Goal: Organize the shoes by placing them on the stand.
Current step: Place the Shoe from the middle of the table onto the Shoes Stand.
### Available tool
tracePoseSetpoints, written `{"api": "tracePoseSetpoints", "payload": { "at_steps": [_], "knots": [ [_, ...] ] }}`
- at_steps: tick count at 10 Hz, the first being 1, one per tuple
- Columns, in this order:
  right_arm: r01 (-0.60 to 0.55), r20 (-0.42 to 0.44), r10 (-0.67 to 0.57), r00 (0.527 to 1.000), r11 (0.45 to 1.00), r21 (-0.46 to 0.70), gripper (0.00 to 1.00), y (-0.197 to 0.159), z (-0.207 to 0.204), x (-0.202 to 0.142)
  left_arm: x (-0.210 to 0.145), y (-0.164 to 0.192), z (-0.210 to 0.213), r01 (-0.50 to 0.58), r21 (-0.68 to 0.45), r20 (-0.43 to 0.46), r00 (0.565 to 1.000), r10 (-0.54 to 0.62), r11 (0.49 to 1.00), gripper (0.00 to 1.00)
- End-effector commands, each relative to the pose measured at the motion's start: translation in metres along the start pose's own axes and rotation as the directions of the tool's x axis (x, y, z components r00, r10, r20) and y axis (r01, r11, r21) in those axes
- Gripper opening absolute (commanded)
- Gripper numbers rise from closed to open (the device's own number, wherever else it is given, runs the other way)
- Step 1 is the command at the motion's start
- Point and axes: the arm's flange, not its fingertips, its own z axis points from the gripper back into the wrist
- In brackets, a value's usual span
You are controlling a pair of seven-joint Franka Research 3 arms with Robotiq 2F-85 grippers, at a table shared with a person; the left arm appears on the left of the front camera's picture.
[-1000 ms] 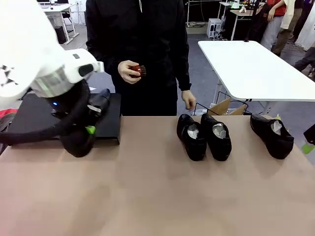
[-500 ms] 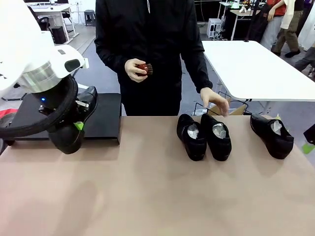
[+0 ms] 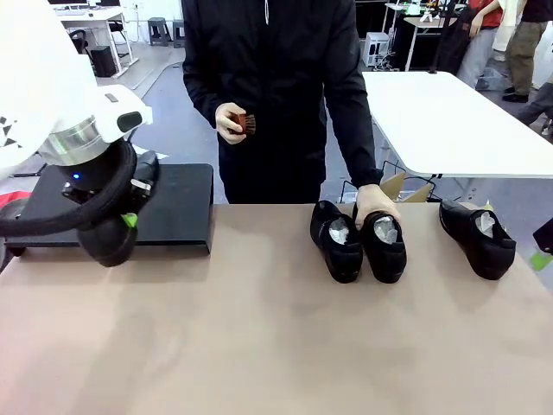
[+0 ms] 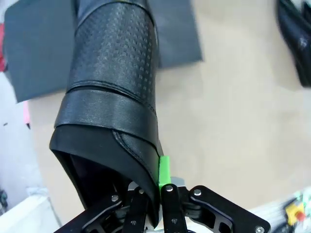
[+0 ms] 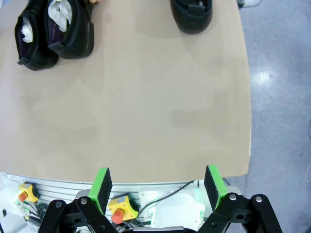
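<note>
My left gripper (image 3: 128, 218) is shut on the heel rim of a glossy black shoe (image 3: 108, 244) and holds it off the table at the front edge of the matte-black stand (image 3: 177, 207). In the left wrist view the held shoe (image 4: 112, 92) points away from the gripper (image 4: 163, 187), over the stand (image 4: 39, 48). Two shoes (image 3: 337, 238) (image 3: 385, 244) stand side by side at mid-table, and a person's hand (image 3: 373, 202) rests on the right one. A further shoe (image 3: 478, 235) lies at the far right. My right gripper (image 5: 158, 183) is open and empty above the table's near edge.
The person stands at the far side and holds a small reddish-brown brush (image 3: 244, 123) in the other hand. A white table (image 3: 449, 121) stands behind on the right. The tan tabletop (image 3: 259, 346) in front of me is bare. The right wrist view has the table's edge (image 5: 245, 97) on its right.
My left arm has carried the shoe a little left, toward the stand. The person's free hand has come down onto the right shoe of the pair. The right gripper stays open.
</note>
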Motion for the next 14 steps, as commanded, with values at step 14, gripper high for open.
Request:
{"api": "tracePoseSetpoints", "payload": {
  "at_steps": [14],
  "knots": [
    [-0.001, 0.003, 0.001, 1.000, 1.000, 0.000, 1.00, -0.001, 0.001, 0.000, 0.105, -0.022, -0.126, -0.094, 0.217, 0.176, 0.983, 0.055, 0.972, 0.00]
  ]
}}
